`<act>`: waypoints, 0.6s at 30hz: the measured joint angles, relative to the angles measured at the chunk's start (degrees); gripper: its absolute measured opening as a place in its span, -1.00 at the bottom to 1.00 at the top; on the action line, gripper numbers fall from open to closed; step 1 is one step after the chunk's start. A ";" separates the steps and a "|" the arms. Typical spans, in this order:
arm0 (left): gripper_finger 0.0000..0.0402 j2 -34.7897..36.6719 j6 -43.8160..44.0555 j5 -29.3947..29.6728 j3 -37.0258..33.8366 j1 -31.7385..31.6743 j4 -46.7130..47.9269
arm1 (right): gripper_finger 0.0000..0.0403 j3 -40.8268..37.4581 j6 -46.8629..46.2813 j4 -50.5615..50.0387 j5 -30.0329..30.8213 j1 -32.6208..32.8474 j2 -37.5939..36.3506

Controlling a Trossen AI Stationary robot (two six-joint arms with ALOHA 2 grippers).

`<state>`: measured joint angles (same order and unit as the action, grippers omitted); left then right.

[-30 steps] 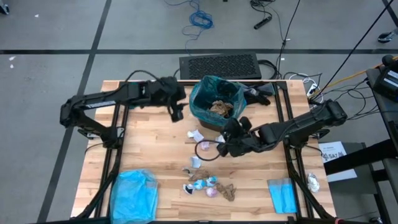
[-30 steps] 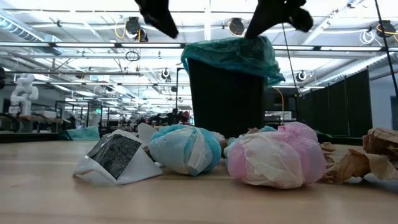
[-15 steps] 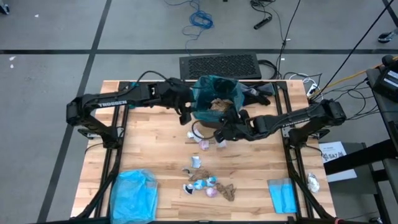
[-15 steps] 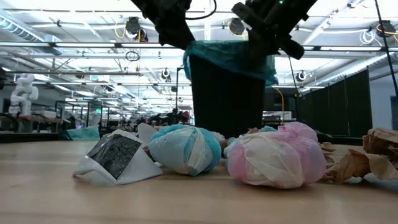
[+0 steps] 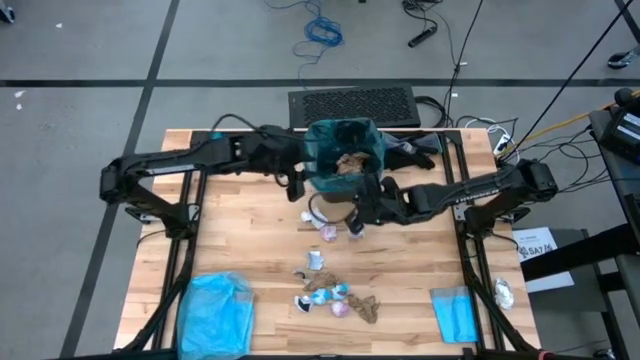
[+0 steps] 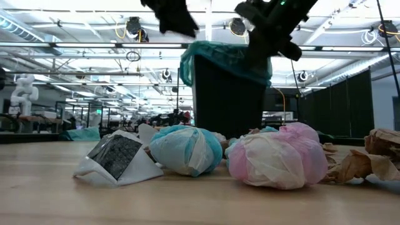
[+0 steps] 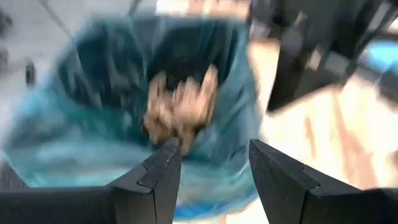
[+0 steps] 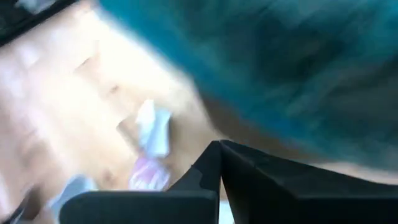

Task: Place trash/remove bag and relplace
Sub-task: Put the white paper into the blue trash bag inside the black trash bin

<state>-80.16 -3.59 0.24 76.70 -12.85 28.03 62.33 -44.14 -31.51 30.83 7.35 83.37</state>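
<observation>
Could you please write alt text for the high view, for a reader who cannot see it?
Seen from above, a wooden table holds a black bin lined with a teal-green bag, brown trash inside. The left gripper and right gripper flank the bin, and loose scraps lie on the table nearer the front.

Colours I see on my counter

The bag [image 5: 345,150] is dark teal green, and the bin [image 6: 228,103] under it is black. Brown crumpled trash [image 5: 352,166] sits inside the bag. The counter [image 5: 250,250] is light wood with stripes of boards. On it I see a pink ball [image 6: 275,156], a pale blue and white ball [image 6: 185,149], brown paper [image 6: 356,164] and a sky-blue plastic bag [image 5: 215,312]. My left claw [image 7: 211,163] and right claw [image 5: 358,212] are black.
</observation>
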 joint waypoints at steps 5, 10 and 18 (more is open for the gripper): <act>-0.07 4.44 0.16 0.02 0.20 0.80 -0.29 | -0.76 0.00 2.56 -0.11 0.11 4.48 -0.13; -0.07 9.77 1.72 0.04 0.21 3.61 1.23 | -0.38 0.00 3.28 -1.54 -0.83 7.35 1.41; -0.07 14.23 1.83 0.39 0.20 8.20 4.76 | 0.12 0.02 3.30 -0.96 -4.50 8.15 8.71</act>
<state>-65.93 -1.76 0.62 76.90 -4.65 32.78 62.35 -40.84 -32.47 26.33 15.51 92.08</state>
